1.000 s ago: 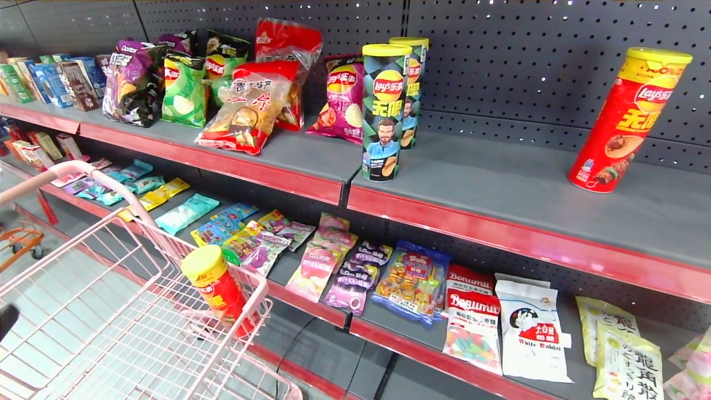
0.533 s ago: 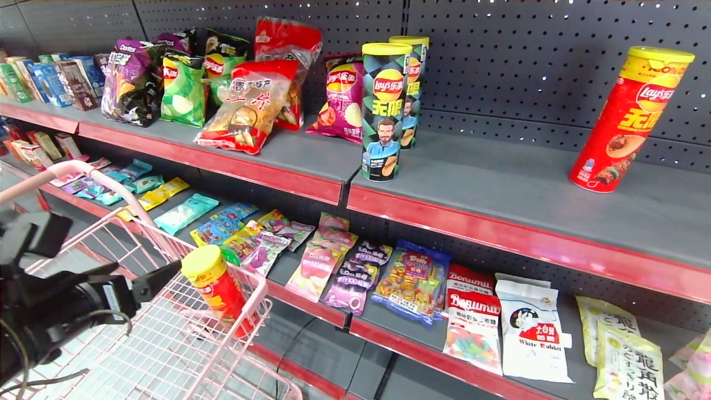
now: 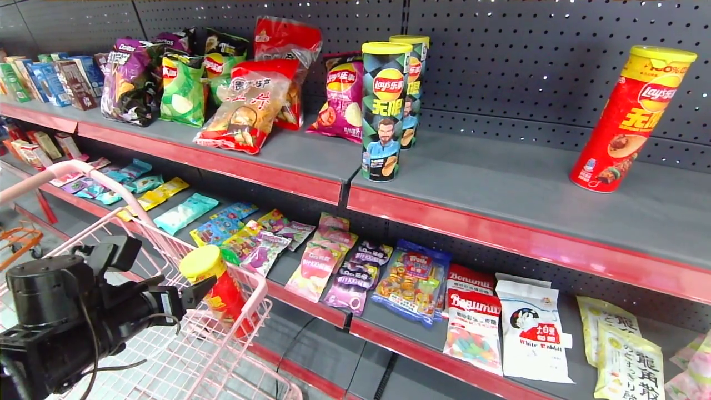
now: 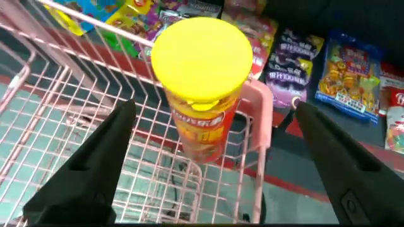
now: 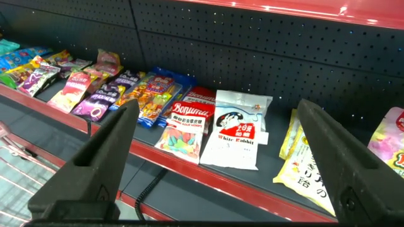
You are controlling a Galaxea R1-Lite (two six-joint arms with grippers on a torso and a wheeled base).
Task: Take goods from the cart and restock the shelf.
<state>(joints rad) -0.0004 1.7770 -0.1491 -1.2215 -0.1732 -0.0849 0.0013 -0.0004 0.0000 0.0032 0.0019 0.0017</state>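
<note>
**Left gripper lined up on the chip can in the cart, fingers spread and holding nothing**

Your left gripper [image 4: 214,110] has its fingers wide apart, with the red chip can [image 4: 202,63] between them. The can stands with its yellow lid up in the far right corner of the pink cart [image 3: 83,172], against the wire. Keep the can centred and close on the body below the lid, not on the lid itself. Then lift straight up to clear the cart rim before you swing to the upper shelf [image 3: 500,189]. The right gripper [image 5: 216,104] is likewise open and empty, facing the lower shelf's packets. The can's base is screened by the wire. You cannot tell whether the near fingertip touches it. The cart's near part is cut off.
</note>
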